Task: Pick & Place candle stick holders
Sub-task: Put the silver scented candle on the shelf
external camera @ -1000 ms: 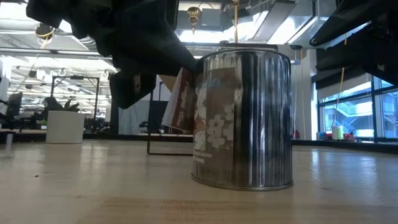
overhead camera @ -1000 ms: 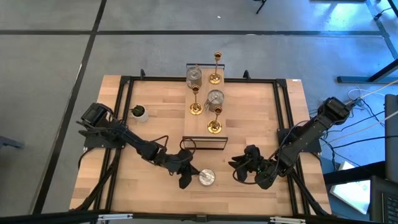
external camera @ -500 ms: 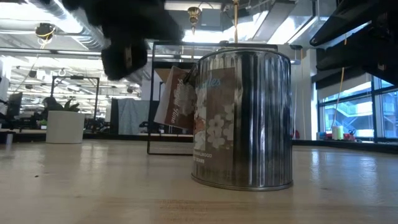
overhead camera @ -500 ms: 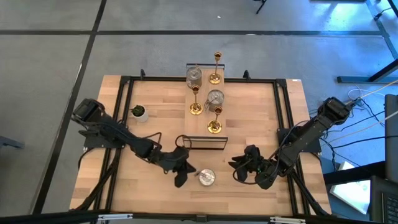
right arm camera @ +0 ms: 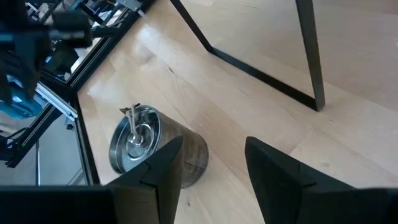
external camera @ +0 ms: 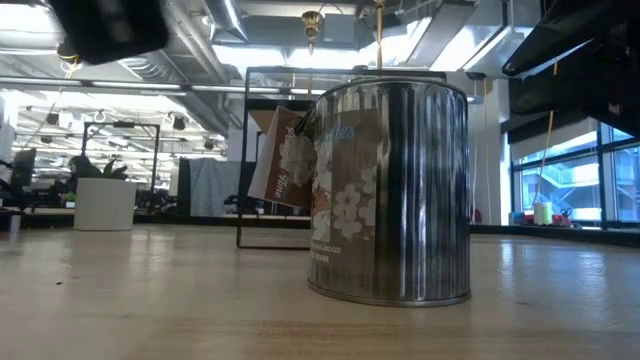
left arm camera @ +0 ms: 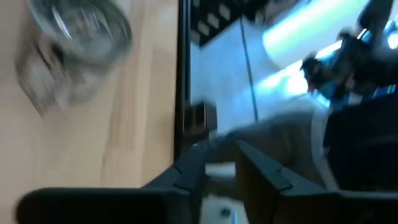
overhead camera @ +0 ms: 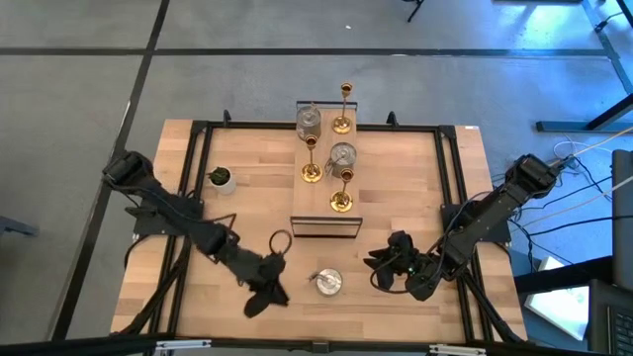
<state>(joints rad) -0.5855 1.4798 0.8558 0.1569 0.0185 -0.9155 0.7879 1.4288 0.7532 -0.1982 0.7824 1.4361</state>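
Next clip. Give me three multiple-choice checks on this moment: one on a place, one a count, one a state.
1. Where does the lone silver holder stand?
A) near the front edge of the table, between the left gripper and the right gripper
B) on the floor behind it
C) at its far left corner

2. How many gold candlesticks are in view?
A) two
B) three
C) five

3. What state is that lone silver holder in?
A) lying on its side
B) upright, free of both grippers
C) lifted off the wood

Answers:
1 A: the high view shows it between the two grippers, near the front.
2 B: three gold stems show around the far middle.
3 B: the low view shows it standing on the wood, and the right wrist view shows it beyond that arm's open fingers.
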